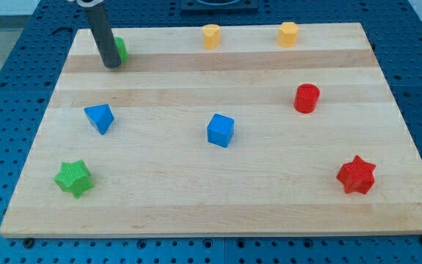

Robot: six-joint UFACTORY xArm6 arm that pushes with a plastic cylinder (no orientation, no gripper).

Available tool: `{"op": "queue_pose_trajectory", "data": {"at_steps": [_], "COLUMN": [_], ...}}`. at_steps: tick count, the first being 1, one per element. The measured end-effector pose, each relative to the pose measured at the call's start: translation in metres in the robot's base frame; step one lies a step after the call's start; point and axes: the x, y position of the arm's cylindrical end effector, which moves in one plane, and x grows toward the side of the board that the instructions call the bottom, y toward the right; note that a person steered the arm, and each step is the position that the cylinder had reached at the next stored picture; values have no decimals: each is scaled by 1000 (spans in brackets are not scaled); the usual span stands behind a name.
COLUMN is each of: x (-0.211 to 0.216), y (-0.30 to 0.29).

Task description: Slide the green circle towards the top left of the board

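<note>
The green circle (121,49) sits near the board's top left and is mostly hidden behind my rod. My tip (112,66) rests on the board just at the circle's lower left side, touching or nearly touching it. The rod rises from there toward the view's top left.
The wooden board (218,198) also holds a yellow block (211,36) and another yellow block (289,34) at the top, a red cylinder (306,98), a red star (356,175), a blue cube (220,130), a blue block (100,117) and a green star (74,178).
</note>
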Motion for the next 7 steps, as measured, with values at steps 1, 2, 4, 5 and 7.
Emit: {"op": "queue_pose_trajectory", "data": {"at_steps": [1,2,4,5,7], "x": [0,-8,-15,-18,-24], "y": [-1,-20,-11,7,-3]}}
